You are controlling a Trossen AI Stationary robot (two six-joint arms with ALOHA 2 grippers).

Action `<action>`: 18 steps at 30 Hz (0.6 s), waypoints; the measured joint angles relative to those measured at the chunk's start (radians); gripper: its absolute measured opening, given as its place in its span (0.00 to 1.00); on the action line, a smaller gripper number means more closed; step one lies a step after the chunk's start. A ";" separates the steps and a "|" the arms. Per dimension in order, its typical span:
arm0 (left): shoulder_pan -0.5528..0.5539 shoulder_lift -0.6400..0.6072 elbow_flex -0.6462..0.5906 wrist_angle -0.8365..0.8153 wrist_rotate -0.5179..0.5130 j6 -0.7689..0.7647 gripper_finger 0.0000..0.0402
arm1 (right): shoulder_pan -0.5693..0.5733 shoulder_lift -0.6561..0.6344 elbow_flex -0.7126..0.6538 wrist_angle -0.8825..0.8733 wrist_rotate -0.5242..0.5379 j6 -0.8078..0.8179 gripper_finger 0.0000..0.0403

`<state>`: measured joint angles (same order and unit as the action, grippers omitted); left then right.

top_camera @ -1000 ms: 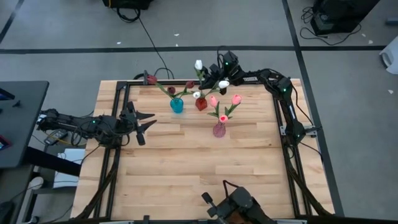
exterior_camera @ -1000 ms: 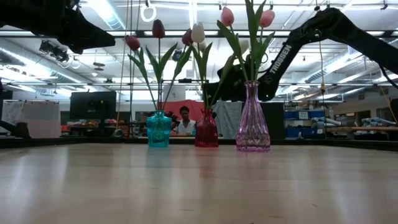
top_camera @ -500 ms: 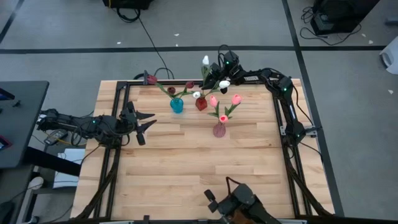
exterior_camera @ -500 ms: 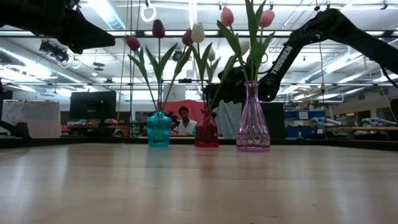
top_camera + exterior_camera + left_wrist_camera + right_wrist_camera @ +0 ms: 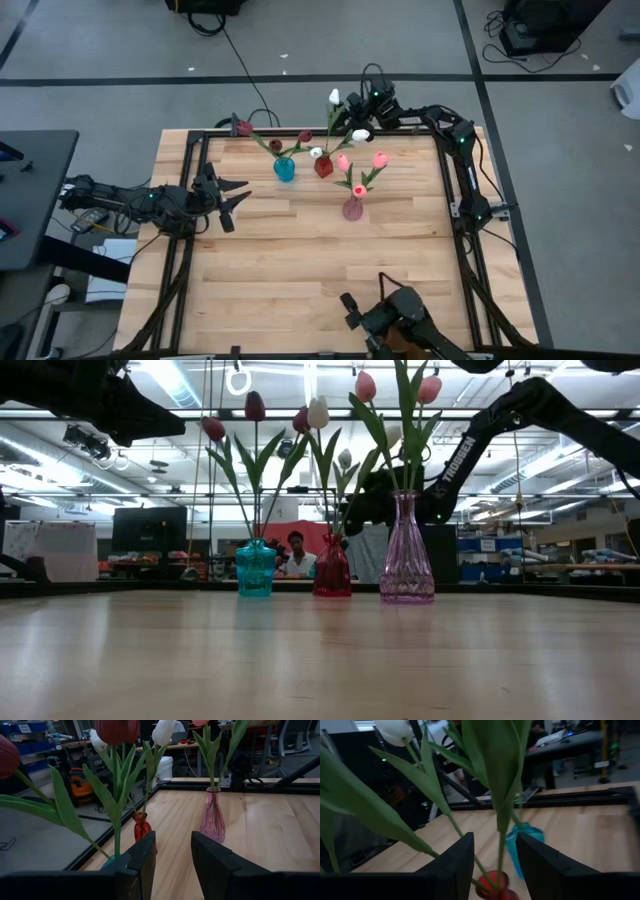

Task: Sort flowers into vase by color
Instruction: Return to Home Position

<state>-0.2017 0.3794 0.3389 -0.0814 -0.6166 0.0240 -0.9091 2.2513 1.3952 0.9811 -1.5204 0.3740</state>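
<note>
Right wrist view: the right end effector [image 5: 492, 865] is open just above the red vase [image 5: 323, 166]. Its two dark fingers are apart and grip nothing, and white-tulip stems and leaves rise through and around the gap. High view: the left end effector [image 5: 238, 195], also open and empty, waits well apart from the red vase, beyond the blue vase [image 5: 285, 169] that stands just beside it. The flowers [image 5: 334, 97] all stand in vases: white heads in the red vase, dark maroon in the blue, and pink in the pink vase [image 5: 352, 209] near the red one. No flower lies loose on the bench [image 5: 300, 280], so sorting appears complete, and the step in hand is judged to be the return to rest. This calls for the right arm to draw up and back without snagging leaves. The vases are translucent and glassy, bulbous with narrow necks. The stems are thin and green, the leaves long blades, the heads small ovals. The bench is pale planked wood in a dark frame.
</note>
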 joint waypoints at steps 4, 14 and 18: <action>0.000 0.000 0.000 0.000 0.000 -0.005 0.33 | -0.039 -0.018 0.000 0.018 0.001 0.020 0.39; 0.000 0.000 0.003 -0.003 -0.003 -0.005 0.33 | -0.162 -0.110 0.000 0.022 0.095 0.070 0.39; 0.000 0.000 0.035 -0.019 -0.026 -0.026 0.33 | -0.189 -0.226 0.000 0.029 0.217 0.067 0.39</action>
<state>-0.2017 0.3794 0.3739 -0.1009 -0.6427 -0.0017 -1.0980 2.0256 1.3952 1.0100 -1.3035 0.4408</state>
